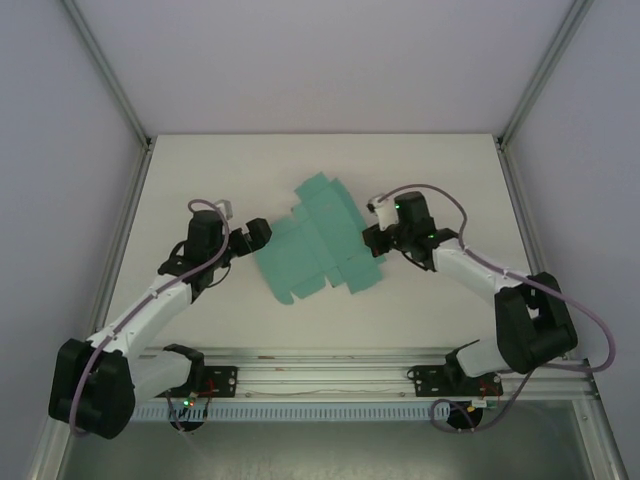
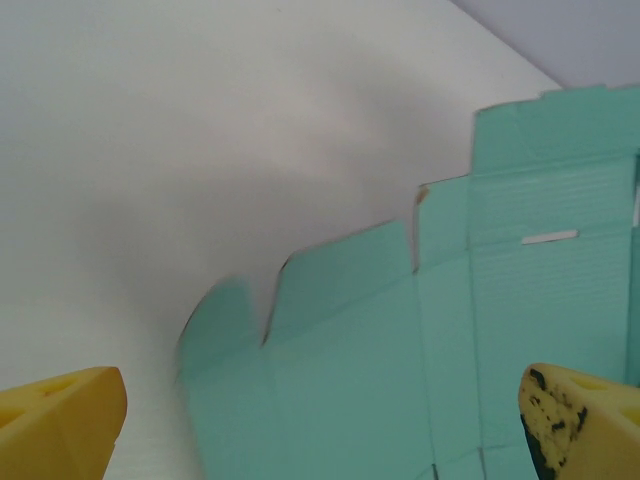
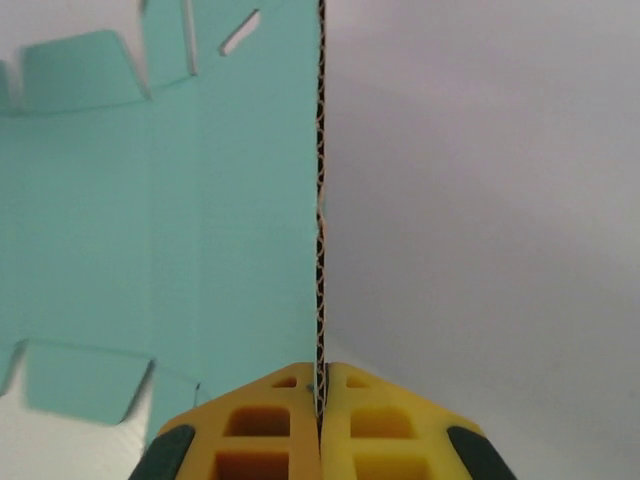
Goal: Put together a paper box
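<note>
First fold was judged pending: flat paper box sheet (image 1: 318, 240) was clamped at 1 edge by the right gripper (image 3: 320, 395); left gripper (image 2: 320, 420), spread wide and empty, was needed on a flap (image 2: 345, 265).

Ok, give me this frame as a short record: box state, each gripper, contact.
box: paper box, unfolded teal die-cut sheet on the white table
left gripper: open, at the sheet's left edge, holding nothing
right gripper: shut on the sheet's right edge, pinched between yellow fingers
assembly: not yet box-shaped
</note>
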Controlling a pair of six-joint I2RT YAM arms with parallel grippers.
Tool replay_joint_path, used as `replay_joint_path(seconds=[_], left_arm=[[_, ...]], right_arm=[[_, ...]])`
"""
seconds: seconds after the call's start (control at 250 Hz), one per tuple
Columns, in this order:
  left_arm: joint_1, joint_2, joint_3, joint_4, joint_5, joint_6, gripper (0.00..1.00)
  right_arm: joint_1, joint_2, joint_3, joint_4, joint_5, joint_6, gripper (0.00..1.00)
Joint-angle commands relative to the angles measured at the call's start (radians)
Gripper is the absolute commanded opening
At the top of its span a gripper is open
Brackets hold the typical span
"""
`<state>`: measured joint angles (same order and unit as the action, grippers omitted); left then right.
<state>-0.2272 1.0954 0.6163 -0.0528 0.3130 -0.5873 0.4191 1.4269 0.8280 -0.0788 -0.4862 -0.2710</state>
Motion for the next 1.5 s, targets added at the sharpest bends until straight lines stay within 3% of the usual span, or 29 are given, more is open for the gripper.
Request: replay_joint_path(seconds=[0.0,0.5,0.704,1.019,1.179,1.287,1.495], left_arm=[[0.002,0.019,0.04,0.054,0.085,0.026,1.0],[-0.013,0.222,0.208,0.14,0.317,-0.001,1.0],[-0.031,0.345,0.392,-0.014,0.292,0.077,1.0],[-0.068,0.448,0.413,-0.009,0.332,0.063,0.99],[-0.075,0.451,0.39,-0.025,0.299,0.061,0.92],[-0.082,0.455,0.37,0.002,0.319,0.047,0.8],[-0.109,0.449,0.354,0.019,0.327,0.04,0.74]], right_arm=[[0.047,0.041,0.013,0.002,0.23,-0.24,0.02],[0.24,0.153,-0.041,0.358,0.531,-0.795,0.0],[0.285,0.159,0.006,0.32,0.494,-0.872,0.0],[0.287,0.193,-0.028,0.452,0.524,-0.902,0.0],[0.293,0.162,-0.028,0.449,0.519,-0.891,0.0],[0.293,0.155,-0.021,0.425,0.501,-0.883,0.0],[0.293,0.174,-0.013,0.442,0.535,-0.881,0.0]])
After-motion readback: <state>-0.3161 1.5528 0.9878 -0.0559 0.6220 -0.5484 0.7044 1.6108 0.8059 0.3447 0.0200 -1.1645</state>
